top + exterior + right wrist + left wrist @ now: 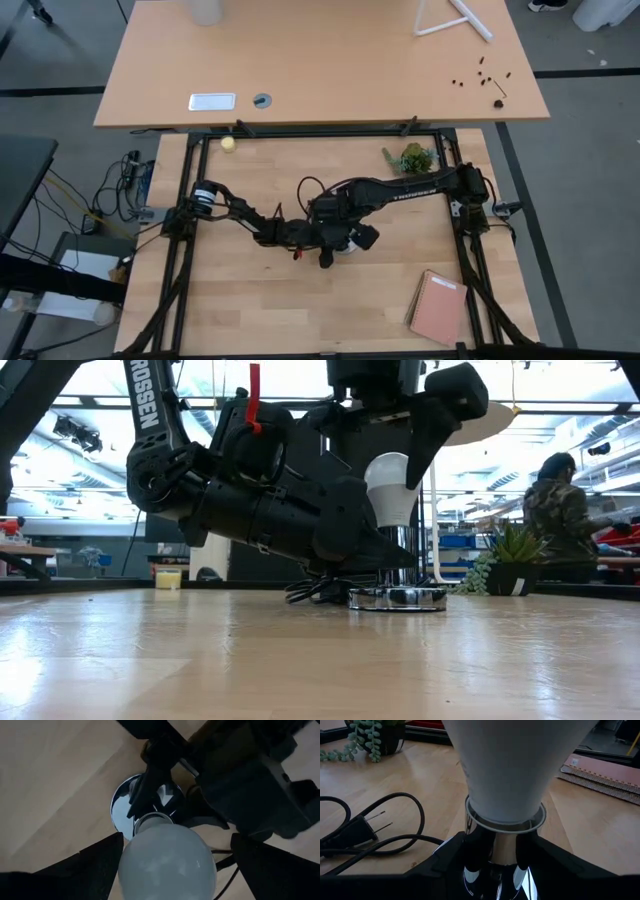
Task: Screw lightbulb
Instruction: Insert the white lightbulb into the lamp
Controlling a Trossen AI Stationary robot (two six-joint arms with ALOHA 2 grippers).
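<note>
While the small white pear-shaped lightbulb [392, 487] stood upright in the neck of the round silver socket disc [398, 598] near the middle of the pale wooden worktop [300, 660], both arms were gathered around it.

Item 1, lightbulb: long axis vertical, rounded end up, grey screw base down and hidden inside the chrome neck. Seating depth could not be told.

Item 2, left claw [492, 852]: low beside the socket, its dark fingers [455, 855] clenched on the chrome neck just under the bulb. Judged purpose: to hold the socket steady against turning.

Item 3, right claw [170, 855]: above the bulb, fingers [90, 865] spread wide to either side of the white glass, apparently not touching it. Judged purpose: released between twists, placed to close on the bulb again and turn it about its upright axis.

Item 4, black cord with two-pin plug [360, 827]: lying loose on the worktop beside the socket, unplugged.

Item 5, potted green succulent [412, 158]: at the far edge, well apart.

Item 6, pinkish notebook [438, 306]: near the right front corner.

Item 7, small yellowish ball [228, 143]: far left edge.
</note>
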